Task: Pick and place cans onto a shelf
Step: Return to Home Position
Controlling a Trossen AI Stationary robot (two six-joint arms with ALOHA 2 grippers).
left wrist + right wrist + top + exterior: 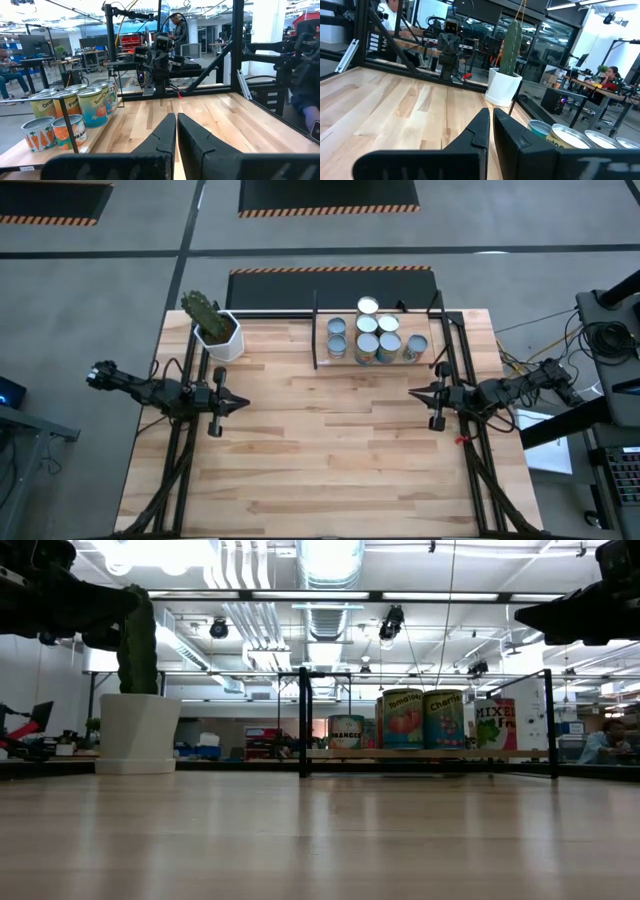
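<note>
I'm seeing the left tool (pixel 176 125) and right tool (pixel 490 117) pinched closed, empty, in their wrist views. Beside the right tool, cans (pixel 368 338) are sitting on the shelf (pixel 415 322); the high view is showing only tops, the low view labels.

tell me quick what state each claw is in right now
left claw: closed, empty, hovering over the table's left side
right claw: closed, empty, hovering over its right side
</note>
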